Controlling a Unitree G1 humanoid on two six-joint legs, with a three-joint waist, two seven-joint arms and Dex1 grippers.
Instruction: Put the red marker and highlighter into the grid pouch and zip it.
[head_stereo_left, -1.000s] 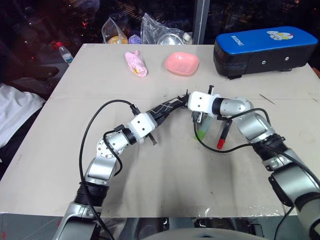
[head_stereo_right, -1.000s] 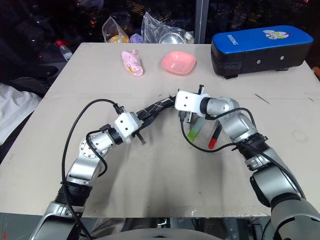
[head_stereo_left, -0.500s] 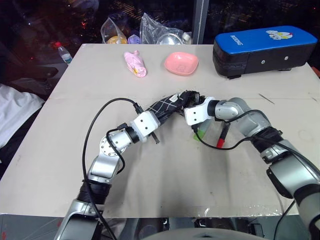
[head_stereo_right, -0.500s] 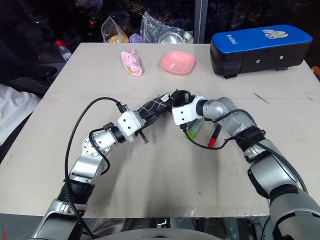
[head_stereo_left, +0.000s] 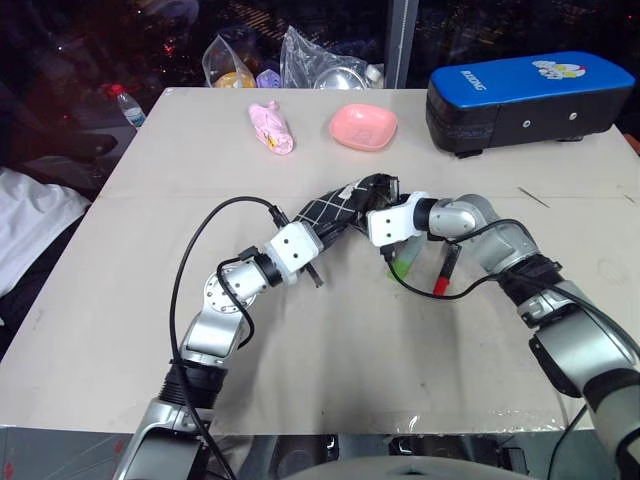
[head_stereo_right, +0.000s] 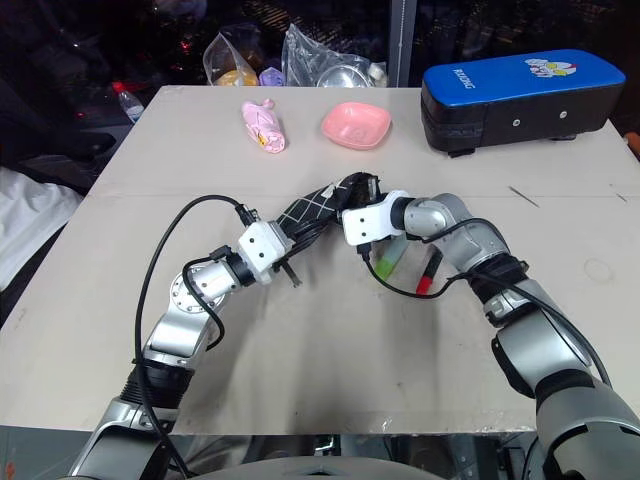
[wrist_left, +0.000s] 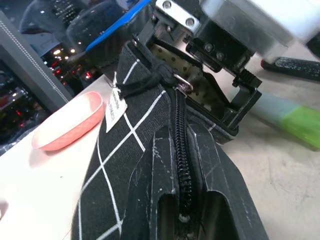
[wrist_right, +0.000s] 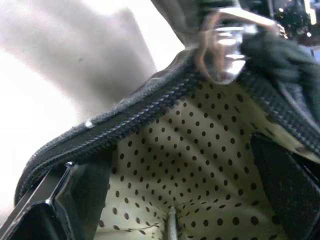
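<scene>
Neither pen is in yet, so most of the job is still ahead. The red marker (head_stereo_left: 445, 270) and the highlighter (head_stereo_left: 403, 264) both lie on the table (head_stereo_left: 140, 280), close together under the right forearm, just beside the pouch's open end.

The grid pouch (head_stereo_left: 335, 210) is lifted off the tabletop between the two arms. The left gripper (wrist_left: 181, 197) is closed tight on the pouch, its fingers pinching the zipped stretch of the seam. The right gripper (head_stereo_left: 385, 200) has its jaws spread wide and pushed into the mouth of the pouch, one finger (wrist_right: 47, 210) on either side of the polka-dot lining, so it seems to be propping the opening apart rather than clamping anything. The zipper pull (wrist_left: 180, 84) sits at the edge of that opening, so the pouch is partly unzipped. As far as the lining shows, nothing is inside it.

Still to do, by my reckoning: pick up each pen, slide both in, then run the zip shut.

Farther back, the pink bowl (head_stereo_left: 363, 126) looks empty, and the blue-topped case (head_stereo_left: 530, 100) is closed.
</scene>
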